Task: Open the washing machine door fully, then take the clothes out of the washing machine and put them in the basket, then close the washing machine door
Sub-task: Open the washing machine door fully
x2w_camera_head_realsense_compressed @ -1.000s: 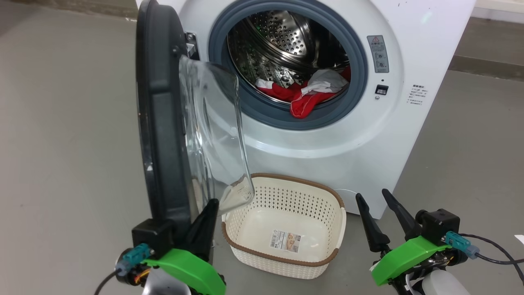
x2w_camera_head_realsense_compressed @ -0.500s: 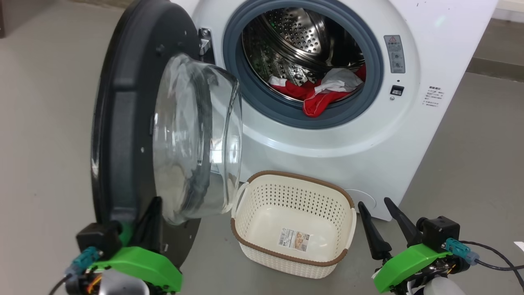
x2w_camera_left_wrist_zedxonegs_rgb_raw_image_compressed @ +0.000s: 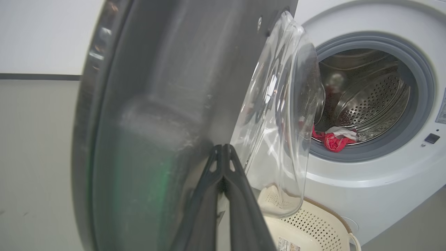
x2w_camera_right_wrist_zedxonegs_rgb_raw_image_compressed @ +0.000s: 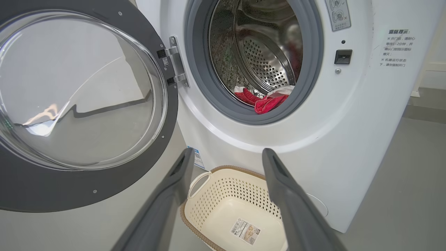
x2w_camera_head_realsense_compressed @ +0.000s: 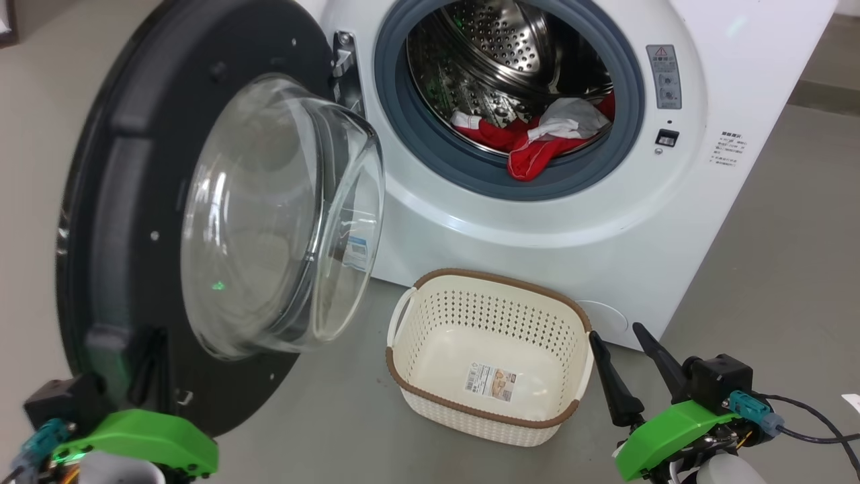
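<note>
The washing machine door point(x2w_camera_head_realsense_compressed: 114, 202) stands swung wide to the left, its glass bowl point(x2w_camera_head_realsense_compressed: 269, 215) facing me. My left gripper point(x2w_camera_head_realsense_compressed: 153, 349) is shut with nothing in it, its tips against the door's lower inner face point(x2w_camera_left_wrist_zedxonegs_rgb_raw_image_compressed: 156, 104). The fingers point(x2w_camera_left_wrist_zedxonegs_rgb_raw_image_compressed: 223, 164) lie pressed together in the left wrist view. Red and white clothes point(x2w_camera_head_realsense_compressed: 537, 144) lie in the drum of the washing machine point(x2w_camera_head_realsense_compressed: 537, 228), one red fold hanging over the grey gasket. The basket point(x2w_camera_head_realsense_compressed: 403, 376) sits empty on the floor before the machine. My right gripper point(x2w_camera_head_realsense_compressed: 616, 333) is open beside the basket's right side, clear of it.
Grey floor point(x2w_camera_head_realsense_compressed: 772, 269) spreads around the machine. The open door takes up the space at the left. A black cable point(x2w_camera_head_realsense_compressed: 813, 410) trails from my right wrist. The right wrist view takes in the basket point(x2w_camera_right_wrist_zedxonegs_rgb_raw_image_compressed: 195, 209), the clothes point(x2w_camera_right_wrist_zedxonegs_rgb_raw_image_compressed: 264, 103) and the door point(x2w_camera_right_wrist_zedxonegs_rgb_raw_image_compressed: 69, 188).
The door has swung further open to the left, and my left gripper has gone left with it. The camera has shifted too. The right gripper has stayed in place.
</note>
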